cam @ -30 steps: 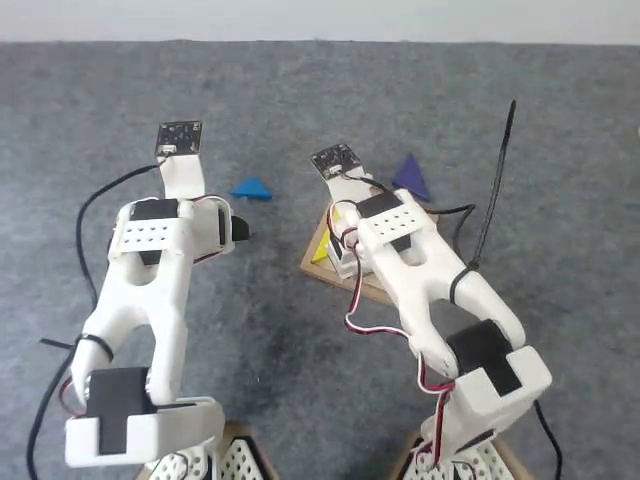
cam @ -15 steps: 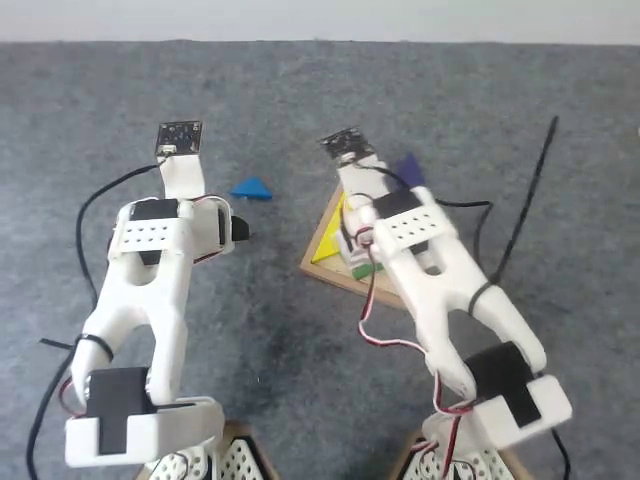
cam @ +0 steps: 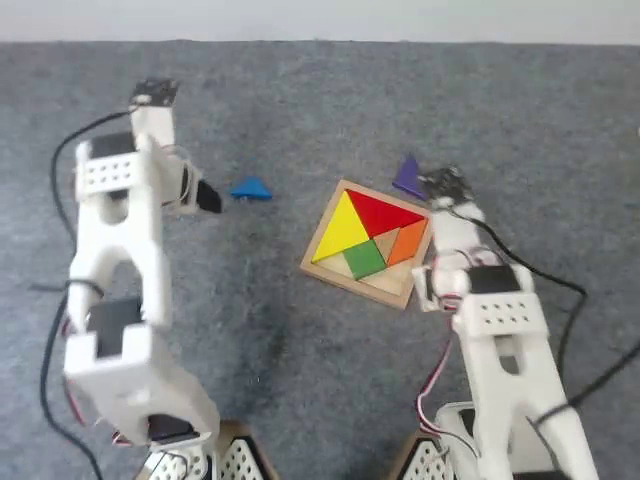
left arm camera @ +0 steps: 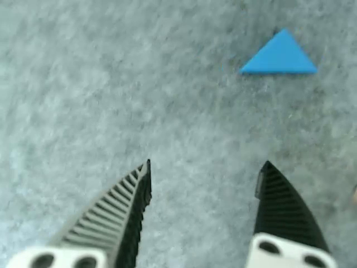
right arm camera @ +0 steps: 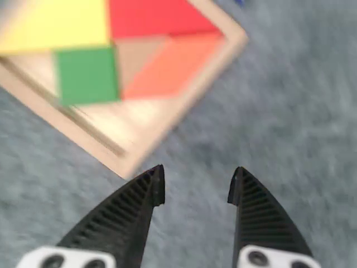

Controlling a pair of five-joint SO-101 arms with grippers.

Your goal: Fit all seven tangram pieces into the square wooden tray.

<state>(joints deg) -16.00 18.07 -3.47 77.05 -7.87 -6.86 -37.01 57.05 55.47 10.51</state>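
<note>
Your left claw (left arm camera: 205,165) hangs over the grey carpet (cam: 280,330) with its two ribbed black fingers spread apart and nothing between them. The small blue triangle piece (left arm camera: 279,56) lies flat on the carpet ahead of the fingertips, apart from them, and none of its three edges touches anything.

Your right claw (right arm camera: 198,170) is also spread and holds nothing. It sits over carpet just off one edge of the square wooden tray (right arm camera: 181,100), close to a corner, and the fingertips are outside the rim.

In the high view the tray (cam: 385,285) sits turned like a diamond between the two arms. Inside it you have:
- a large yellow triangle (cam: 340,228)
- a large red triangle (cam: 385,212)
- an orange piece (cam: 408,240)
- a green square (cam: 365,258)

A strip of plain wood floor shows along the tray edge nearest the right arm. You cannot tell whether the tan patch between the green and orange pieces is a piece or tray floor.

The purple triangle piece (cam: 408,176) lies on the carpet just beside the tray's far edge. The blue triangle (cam: 251,189) sits well apart from the tray, with a stretch of carpet between them.
</note>
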